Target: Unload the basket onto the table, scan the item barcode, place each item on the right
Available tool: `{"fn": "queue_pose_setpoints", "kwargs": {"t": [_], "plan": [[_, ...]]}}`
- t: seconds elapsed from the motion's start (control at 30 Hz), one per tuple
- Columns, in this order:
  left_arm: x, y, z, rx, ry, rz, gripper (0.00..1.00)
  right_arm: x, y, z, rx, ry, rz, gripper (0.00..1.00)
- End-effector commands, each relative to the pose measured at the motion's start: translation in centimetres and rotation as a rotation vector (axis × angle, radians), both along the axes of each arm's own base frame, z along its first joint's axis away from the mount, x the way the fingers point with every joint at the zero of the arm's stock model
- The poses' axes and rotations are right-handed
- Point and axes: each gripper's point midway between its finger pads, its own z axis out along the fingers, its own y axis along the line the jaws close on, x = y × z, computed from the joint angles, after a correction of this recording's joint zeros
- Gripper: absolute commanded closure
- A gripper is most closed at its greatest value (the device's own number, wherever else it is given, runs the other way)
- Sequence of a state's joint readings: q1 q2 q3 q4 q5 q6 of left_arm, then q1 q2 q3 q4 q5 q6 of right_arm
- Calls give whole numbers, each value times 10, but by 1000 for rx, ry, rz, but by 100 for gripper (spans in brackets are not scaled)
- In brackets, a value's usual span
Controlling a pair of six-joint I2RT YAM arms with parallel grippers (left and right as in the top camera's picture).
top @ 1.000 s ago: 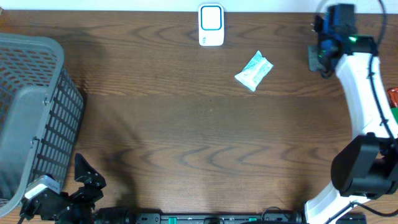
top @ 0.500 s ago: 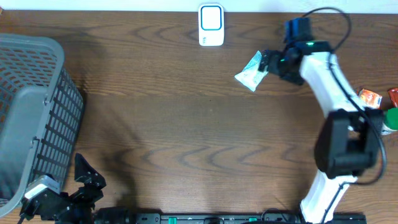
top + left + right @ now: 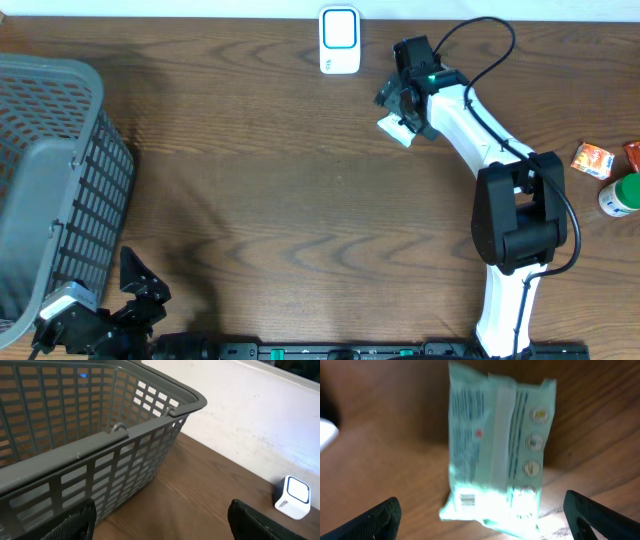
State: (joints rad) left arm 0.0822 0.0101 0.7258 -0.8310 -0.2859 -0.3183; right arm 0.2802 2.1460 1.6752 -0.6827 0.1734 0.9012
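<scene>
From overhead, the wide-open right gripper (image 3: 401, 103) at one o'clock hides most of the pale teal plastic packet (image 3: 495, 450), whose print is blurred. The left gripper (image 3: 141, 284) at seven o'clock, partly cut off, is also spread wide.

The white-and-black right arm (image 3: 470, 125) reaches from its near-right base, elbow bent, out to the far centre of the table. The black two-finger right gripper (image 3: 482, 517) points downward, jaws spread wide. The black left arm (image 3: 80, 325) sits folded at the near-left corner. The black left gripper (image 3: 145, 278) is angled outward, fingers (image 3: 70, 522) well apart.
</scene>
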Motion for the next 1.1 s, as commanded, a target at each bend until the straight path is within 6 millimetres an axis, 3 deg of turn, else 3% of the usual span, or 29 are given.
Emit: {"fn": "queue_pose_setpoints", "kwargs": {"t": [0.0, 0.17, 0.5, 0.6, 0.73, 0.77, 0.9, 1.07], "plan": [[0, -2, 0, -8, -10, -9, 16, 11, -11, 4, -12, -42, -96, 1], [0, -2, 0, -8, -10, -9, 16, 19, -13, -15, -16, -16, -106, 1], [0, -2, 0, -8, -10, -9, 16, 15, -12, -89, -52, 154, -103, 1], [0, -2, 0, -9, -10, -9, 15, 8, -16, -93, -65, 185, -106, 18], [0, -2, 0, -8, -10, -9, 16, 8, -25, -81, -77, 201, -94, 64], [0, -2, 0, -8, -10, -9, 16, 7, -29, -75, -81, 213, -95, 71], [0, -2, 0, -8, -10, -9, 16, 3, -50, -46, -110, 263, -71, 80], [0, -2, 0, -8, -10, -9, 16, -10, -118, 5, -235, 329, -78, 85]]}}
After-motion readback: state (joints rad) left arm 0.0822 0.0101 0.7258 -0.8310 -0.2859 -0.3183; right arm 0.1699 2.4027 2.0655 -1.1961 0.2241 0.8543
